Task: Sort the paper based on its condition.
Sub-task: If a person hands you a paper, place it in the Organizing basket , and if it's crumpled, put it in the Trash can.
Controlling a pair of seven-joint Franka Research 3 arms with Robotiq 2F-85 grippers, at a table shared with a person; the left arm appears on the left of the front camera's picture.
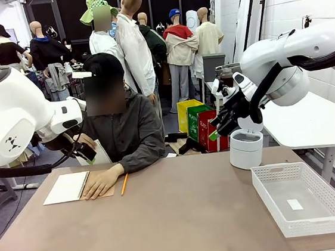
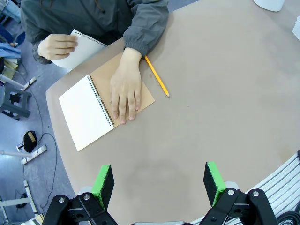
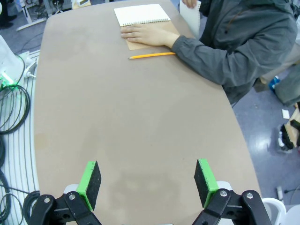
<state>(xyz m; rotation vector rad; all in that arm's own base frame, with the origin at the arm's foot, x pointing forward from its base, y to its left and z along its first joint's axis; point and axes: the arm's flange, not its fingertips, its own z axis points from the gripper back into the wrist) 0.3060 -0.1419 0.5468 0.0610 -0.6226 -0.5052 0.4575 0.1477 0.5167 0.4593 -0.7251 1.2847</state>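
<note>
One brown table (image 1: 183,217), white basket (image 1: 316,225), paper (image 2: 86,48), grey floor (image 2: 18,133)

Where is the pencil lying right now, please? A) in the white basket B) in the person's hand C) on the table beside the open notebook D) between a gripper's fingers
C: the pencil lies on the table right beside the notebook, next to the person's flat hand.
</note>
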